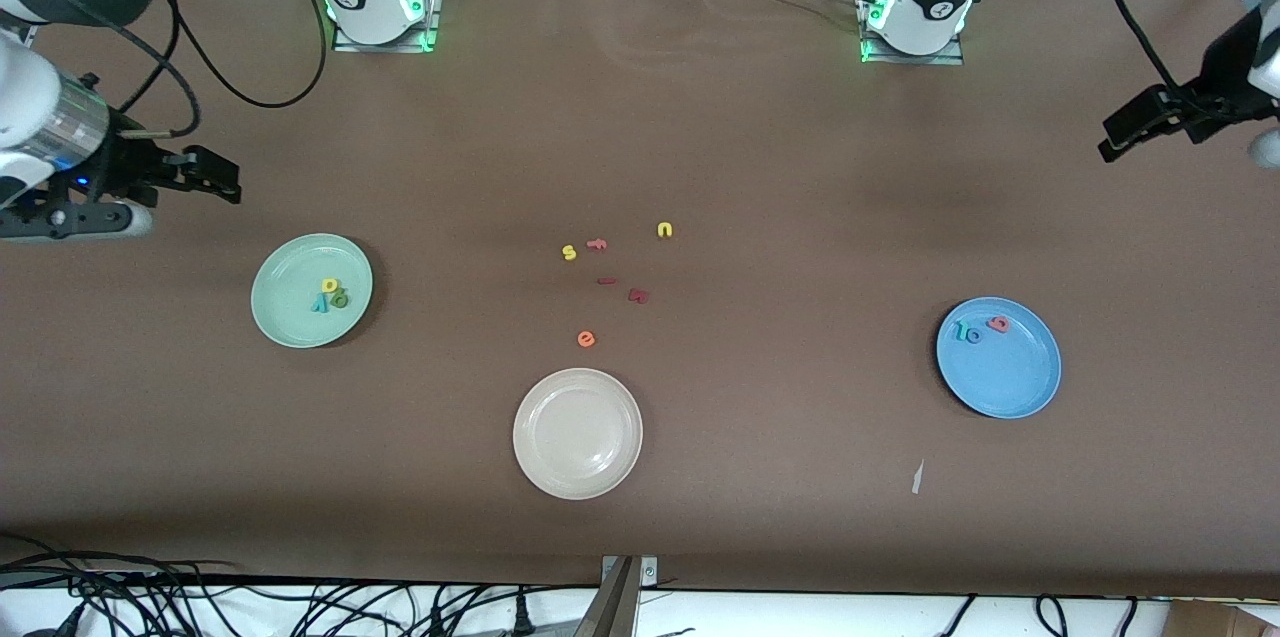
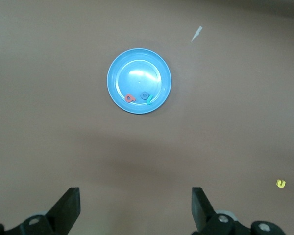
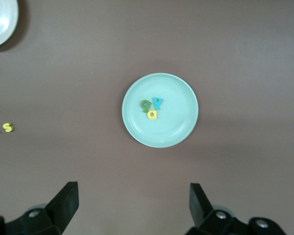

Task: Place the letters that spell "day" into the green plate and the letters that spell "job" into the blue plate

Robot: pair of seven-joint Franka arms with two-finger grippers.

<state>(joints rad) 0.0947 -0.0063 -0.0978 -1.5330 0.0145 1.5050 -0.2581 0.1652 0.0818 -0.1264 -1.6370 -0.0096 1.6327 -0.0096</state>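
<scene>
Before you lies the broad brown table [image 1: 760,167], its matte cloth-like surface faintly creased. On it rest three round, smooth plates of one size, each with a raised rim. The pale mint-green plate [image 1: 285,317] sits toward the right arm's end; it holds the letters that spell "day" [image 1: 331,295], three tiny foam pieces clustered and touching: a yellow round-bodied one [image 3: 152,114], an olive-green round-bodied one [image 3: 146,104] and a teal "y" [image 3: 158,102]. The sky-blue plate [image 1: 1010,382] sits toward the left arm's end; it holds the letters that spell "job" [image 1: 980,329], lying near its rim: a teal hook "j" [image 2: 149,101], a blue ring "o" [image 2: 144,95] just beside it, and a salmon-pink "b" [image 2: 130,98] slightly apart. The glossy cream-white plate [image 1: 577,432] lies between the two, nearer to the front camera.

Note the right gripper [image 1: 205,175], black and two-fingered, which hangs over bare table near the green plate, jaws spread wide and grasping nothing. The left gripper [image 1: 1125,132] hangs likewise at its own end, jaws released.

Loose foam letters lie mid-table: a yellow "s" [image 1: 569,253], a yellow "n" [image 1: 665,230], a pink piece [image 1: 598,243], two dark red pieces [image 1: 638,295] and an orange "e" [image 1: 586,339] nearest the cream-white plate
</scene>
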